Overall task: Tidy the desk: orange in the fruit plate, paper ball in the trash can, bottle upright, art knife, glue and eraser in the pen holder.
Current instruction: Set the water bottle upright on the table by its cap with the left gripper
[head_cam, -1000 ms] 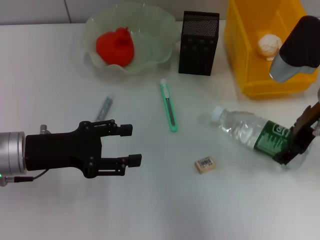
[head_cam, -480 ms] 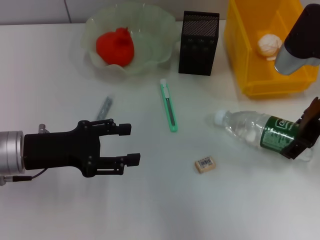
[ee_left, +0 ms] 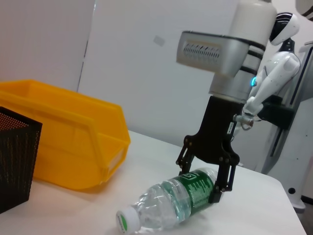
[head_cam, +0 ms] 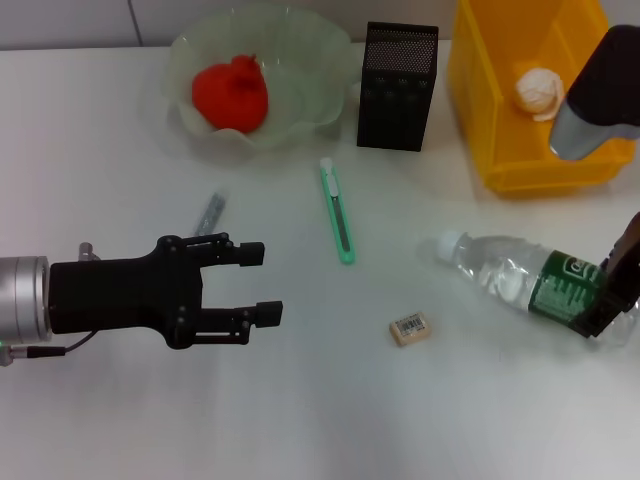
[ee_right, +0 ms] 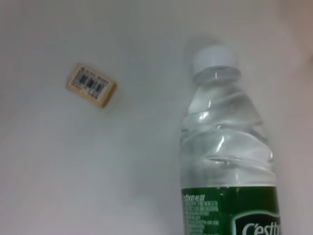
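Observation:
A clear bottle point(head_cam: 505, 277) with a green label lies on its side at the right of the table, white cap pointing left. My right gripper point(head_cam: 603, 312) is shut on its labelled lower half; the left wrist view shows that gripper point(ee_left: 199, 185) with its fingers straddling the bottle point(ee_left: 166, 205). My left gripper point(head_cam: 265, 285) hovers open and empty at front left. On the table lie a green art knife point(head_cam: 338, 212), a glue stick point(head_cam: 210, 212) and an eraser point(head_cam: 411, 328). The orange point(head_cam: 230, 93) rests in the fruit plate point(head_cam: 320, 60). A paper ball point(head_cam: 539, 89) is in the yellow trash can point(head_cam: 480, 130).
The black mesh pen holder point(head_cam: 397, 87) stands upright at the back, between the plate and the trash can. In the right wrist view, the eraser point(ee_right: 91, 84) lies a short way from the bottle's point(ee_right: 225, 147) cap.
My right gripper has dragged the bottle to the right and toward the front edge, its cap following. The left arm has stayed almost still.

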